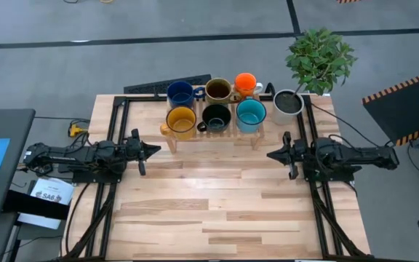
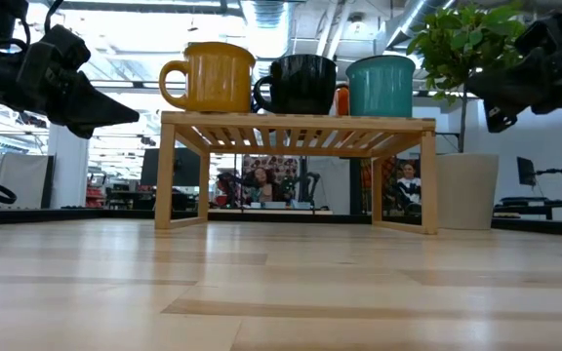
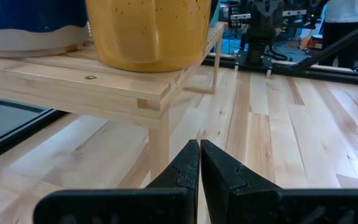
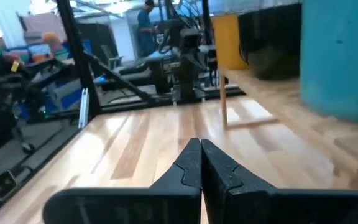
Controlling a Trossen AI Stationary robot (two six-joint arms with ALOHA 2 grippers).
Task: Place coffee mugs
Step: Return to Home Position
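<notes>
Six mugs stand on their bases on a low wooden slatted rack (image 1: 211, 135) at the table's far side. The near row holds the yellow mug (image 1: 181, 121), black mug (image 1: 216, 116) and teal mug (image 1: 251, 114). The far row holds the dark blue mug (image 1: 180, 93), brown mug (image 1: 217, 90) and orange mug (image 1: 245, 82). My left gripper (image 1: 156, 151) is shut and hovers left of the rack, near the yellow mug (image 3: 148, 31). My right gripper (image 1: 270, 154) is shut and hovers right of the rack, near the teal mug (image 4: 340, 56).
A white pot (image 1: 288, 103) with a green plant (image 1: 320, 58) stands at the table's far right corner, beside the rack. A dark flat object (image 1: 167, 85) lies behind the rack. Bare wooden tabletop (image 1: 217, 204) stretches between the arms toward the near edge.
</notes>
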